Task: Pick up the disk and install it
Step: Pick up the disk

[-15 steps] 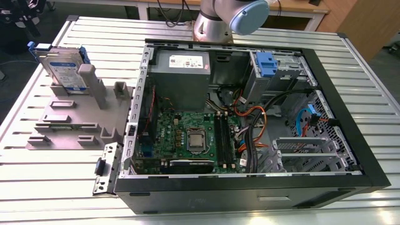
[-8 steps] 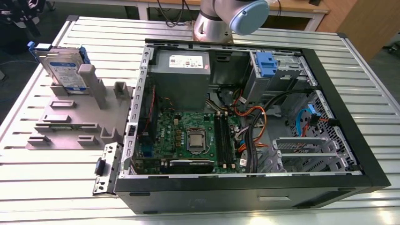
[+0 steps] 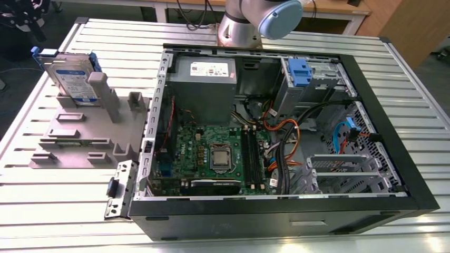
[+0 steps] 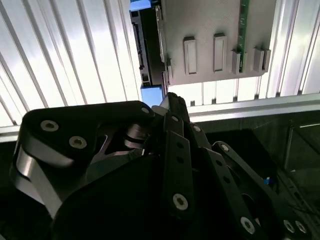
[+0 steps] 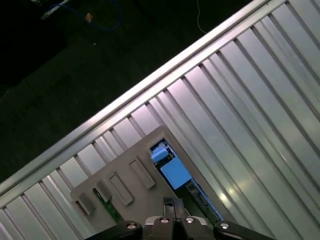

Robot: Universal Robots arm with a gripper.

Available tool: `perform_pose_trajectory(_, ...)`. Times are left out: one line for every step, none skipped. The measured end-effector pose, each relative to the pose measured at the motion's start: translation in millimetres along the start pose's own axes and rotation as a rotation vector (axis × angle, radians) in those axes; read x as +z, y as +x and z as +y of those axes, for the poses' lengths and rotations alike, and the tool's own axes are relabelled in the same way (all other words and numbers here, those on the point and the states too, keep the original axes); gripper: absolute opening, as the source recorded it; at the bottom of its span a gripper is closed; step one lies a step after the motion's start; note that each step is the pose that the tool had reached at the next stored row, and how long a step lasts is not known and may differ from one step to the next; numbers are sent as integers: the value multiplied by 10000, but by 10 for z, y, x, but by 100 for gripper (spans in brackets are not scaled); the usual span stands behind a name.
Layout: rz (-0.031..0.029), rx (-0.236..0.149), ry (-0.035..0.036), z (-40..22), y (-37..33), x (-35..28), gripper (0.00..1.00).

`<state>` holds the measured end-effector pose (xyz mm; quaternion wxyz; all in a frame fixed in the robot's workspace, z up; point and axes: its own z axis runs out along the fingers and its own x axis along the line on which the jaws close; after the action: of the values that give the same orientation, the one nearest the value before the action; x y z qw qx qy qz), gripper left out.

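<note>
- Exterior view: the disk stands upright on its edge in a grey holder on the slatted table. It sits to the exterior view's left of the open computer case, apart from it.
- Second wrist view: the gripper hangs above the holder, its jaws pressed together on nothing. The disk shows edge-on just past the tips.
- First wrist view: the gripper, jaws together, hangs over the disk in its holder, near the table's edge.
</note>
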<state>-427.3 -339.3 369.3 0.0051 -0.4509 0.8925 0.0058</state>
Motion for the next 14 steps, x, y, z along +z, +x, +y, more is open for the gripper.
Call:
perform_pose_trajectory(1,-186,-2,0,0,1,11)
perform_pose_trajectory(2,-365,-5,0,0,1,11)
perform_pose_trajectory(3,-545,-8,0,0,2,11)
perform_pose_trajectory(4,-724,-10,0,0,3,11)
perform_pose_trajectory(6,-905,-13,0,0,3,11)
perform_pose_trajectory(7,-1095,-16,0,0,4,11)
perform_pose_trajectory(8,-1275,-18,0,0,4,11)
perform_pose_trajectory(9,-1455,-21,0,0,5,11)
perform_pose_trajectory(10,-1640,-23,0,0,5,11)
perform_pose_trajectory(11,-1815,-26,0,0,6,11)
perform_pose_trajectory(12,-1994,-28,0,0,6,11)
perform_pose_trajectory(13,-2191,-32,0,0,6,11)
perform_pose_trajectory(14,-2368,-34,0,0,7,11)
perform_pose_trajectory(14,-2542,-36,0,0,7,11)
